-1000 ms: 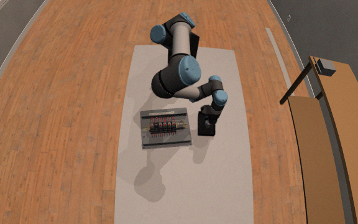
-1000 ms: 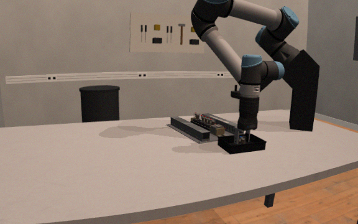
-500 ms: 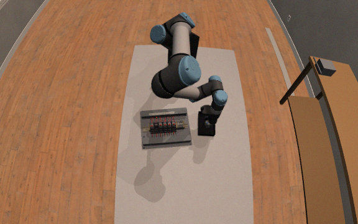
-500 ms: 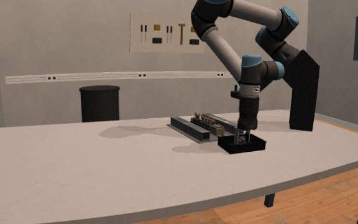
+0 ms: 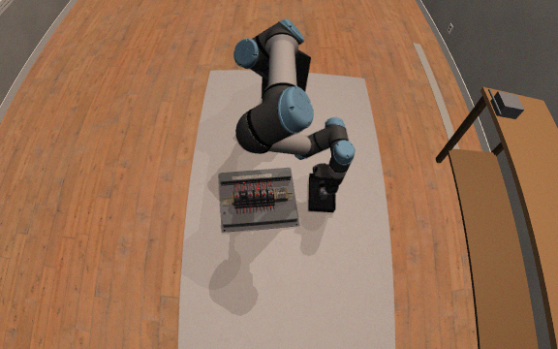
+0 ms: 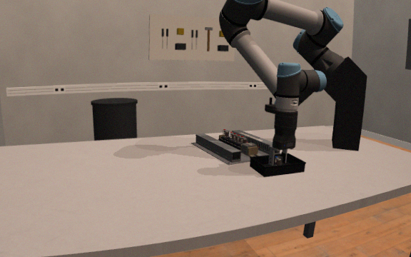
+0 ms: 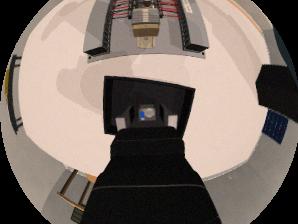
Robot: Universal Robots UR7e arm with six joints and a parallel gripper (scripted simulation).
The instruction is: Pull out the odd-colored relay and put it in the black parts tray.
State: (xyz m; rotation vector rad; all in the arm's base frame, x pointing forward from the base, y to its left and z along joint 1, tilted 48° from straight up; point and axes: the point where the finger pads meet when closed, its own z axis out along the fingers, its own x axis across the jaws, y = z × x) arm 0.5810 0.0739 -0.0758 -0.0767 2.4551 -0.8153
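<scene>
The relay with the blue button (image 7: pixel 147 113) (image 6: pixel 278 159) stands in the black parts tray (image 7: pixel 148 81) (image 6: pixel 277 171) (image 5: pixel 322 210). My gripper (image 7: pixel 146 110) (image 6: pixel 279 158) is open, its fingers down in the tray on either side of the relay, with gaps beside it in the wrist view. The relay panel (image 5: pixel 260 219) (image 6: pixel 212 147) (image 7: pixel 125 46) lies flat on the table, to the left of the tray in the top view. The red-buttoned relays (image 5: pixel 258 194) (image 6: pixel 238 137) sit in a row on it.
The panel's grey duct (image 6: pixel 217 147) (image 5: pixel 260 223) runs along its edge. A tan terminal block (image 7: pixel 146 29) (image 6: pixel 250 148) stands at the panel's end near the tray. A narrow strip of table separates panel and tray in the wrist view. The tray's walls surround the fingertips.
</scene>
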